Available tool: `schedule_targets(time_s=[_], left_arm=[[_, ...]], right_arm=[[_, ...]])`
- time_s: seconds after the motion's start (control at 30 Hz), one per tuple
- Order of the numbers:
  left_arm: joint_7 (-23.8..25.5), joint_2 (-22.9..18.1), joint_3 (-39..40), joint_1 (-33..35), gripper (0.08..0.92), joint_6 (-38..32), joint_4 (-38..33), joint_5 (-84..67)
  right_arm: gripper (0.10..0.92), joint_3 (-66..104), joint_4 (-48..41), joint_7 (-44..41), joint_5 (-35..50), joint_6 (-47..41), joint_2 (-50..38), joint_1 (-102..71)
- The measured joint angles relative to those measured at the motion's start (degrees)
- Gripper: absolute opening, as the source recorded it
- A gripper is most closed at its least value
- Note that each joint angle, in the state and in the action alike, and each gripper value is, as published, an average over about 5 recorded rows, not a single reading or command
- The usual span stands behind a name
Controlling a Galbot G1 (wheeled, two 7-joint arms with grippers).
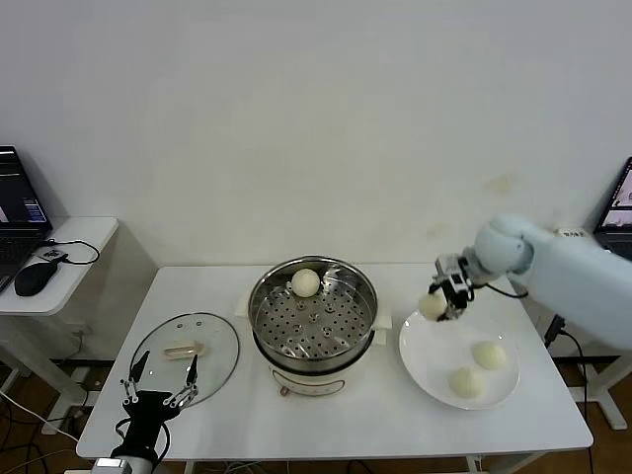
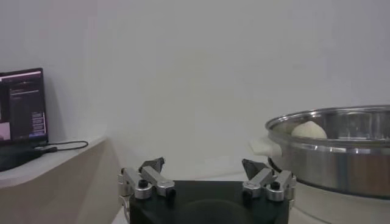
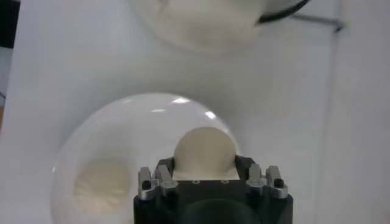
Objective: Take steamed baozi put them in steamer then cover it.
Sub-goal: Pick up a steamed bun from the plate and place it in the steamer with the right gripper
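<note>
The steel steamer (image 1: 259,308) stands mid-table on its cream base, with one baozi (image 1: 305,282) on the perforated tray at the back. My right gripper (image 1: 441,299) is shut on another baozi (image 1: 432,306), held above the left edge of the white plate (image 1: 420,360). In the right wrist view that bun (image 3: 204,149) sits between the jaws of the right gripper (image 3: 205,165). Two more baozi (image 1: 489,355) (image 1: 465,382) lie on the plate. The glass cover (image 1: 212,336) lies flat at front left. My left gripper (image 1: 158,380) hangs open beside it, at the front table edge.
A side table at far left carries a laptop (image 1: 18,212) and a mouse (image 1: 38,276). A cable (image 1: 513,291) runs behind the plate. In the left wrist view the steamer (image 2: 341,152) rises to one side of the open left gripper (image 2: 204,165).
</note>
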Motion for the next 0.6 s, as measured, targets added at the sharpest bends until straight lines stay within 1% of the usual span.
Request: schedule_targets(time_s=[0.27, 0.6], left_arm=[[0.0, -0.1, -0.2, 0.0, 0.823, -0.2, 0.1, -0.1], [0.0, -0.3, -0.9, 0.2, 0.823, -0.2, -0.1, 0.0]], right_arm=[[0.636, -3.9, -0.2, 3.2, 8.9, -3.8, 6.9, 6.4], [0.636, -5.7, -3.8, 7.6, 16.5, -9.0, 19.6, 5.8]])
